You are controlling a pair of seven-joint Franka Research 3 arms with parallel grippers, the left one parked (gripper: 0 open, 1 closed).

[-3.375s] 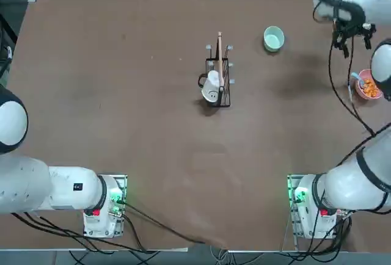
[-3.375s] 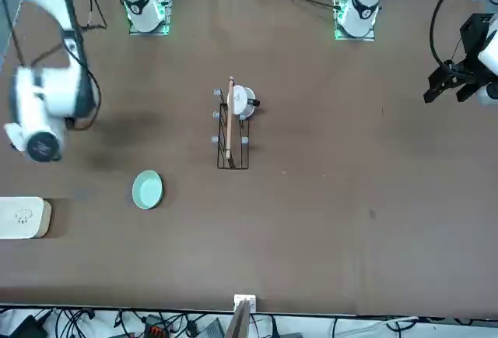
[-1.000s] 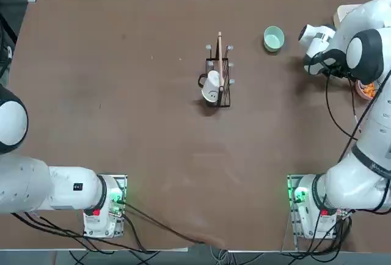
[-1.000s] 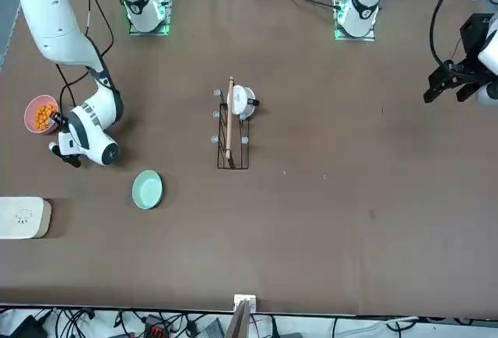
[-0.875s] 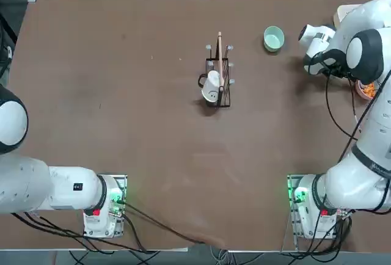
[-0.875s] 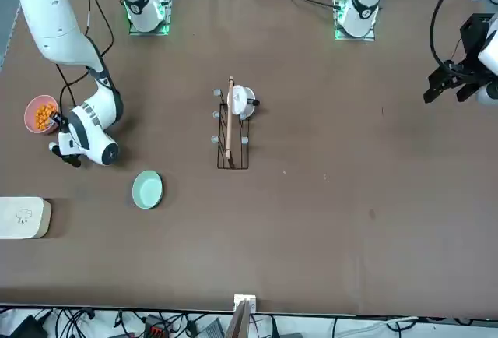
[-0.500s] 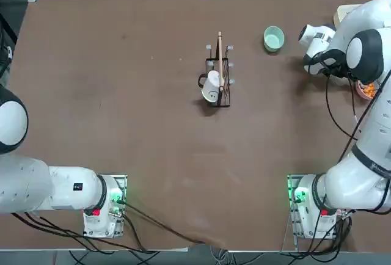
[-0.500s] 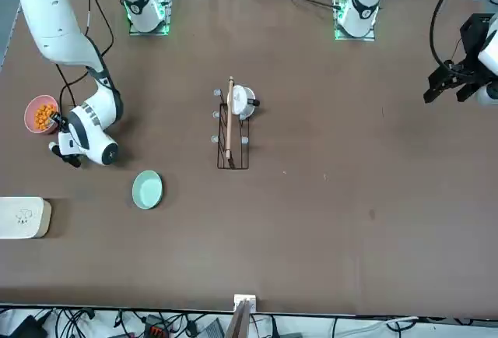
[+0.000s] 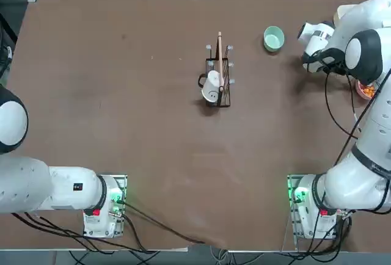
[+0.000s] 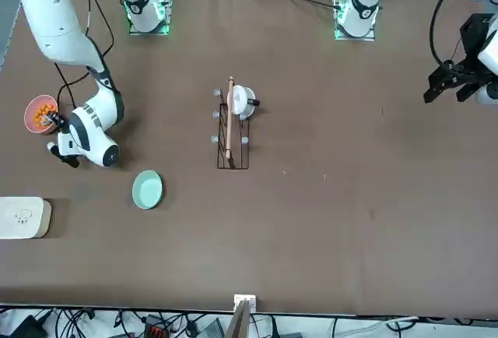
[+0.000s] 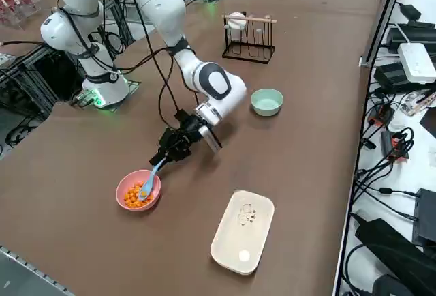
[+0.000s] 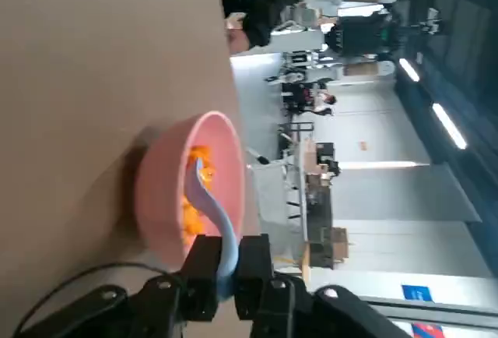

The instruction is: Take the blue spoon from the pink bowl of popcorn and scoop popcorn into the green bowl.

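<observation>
The right pincer (image 11: 168,155) is low over the tabletop (image 9: 122,124), just beside the pink bowl (image 11: 127,188), on the robot's right side of the table. Its two fingers (image 12: 204,268) are pressed together on the handle of the blue spoon (image 11: 150,177), so it is pinching the spoon. The spoon is tilted: its handle goes up to the pincer and its other end is down inside the pink bowl, in the popcorn (image 11: 137,196). In the wrist view the spoon (image 12: 212,213) curves over the rim of the pink bowl (image 12: 159,190) and its tip lies among the orange pieces (image 12: 191,213).

In the front view the pink bowl (image 10: 29,110) is near the left edge, and the wrist of the right arm is just to the right of it. The green bowl (image 10: 147,189) stands apart from it, nearer to the camera and a little to the right, and I see nothing in it. In the top view the green bowl (image 9: 274,38) is left of the arm's wrist.

A white box (image 11: 242,231) lies near the pink bowl. A wire rack (image 9: 219,80) with a white mug (image 9: 211,88) stands in the middle of the tabletop.
</observation>
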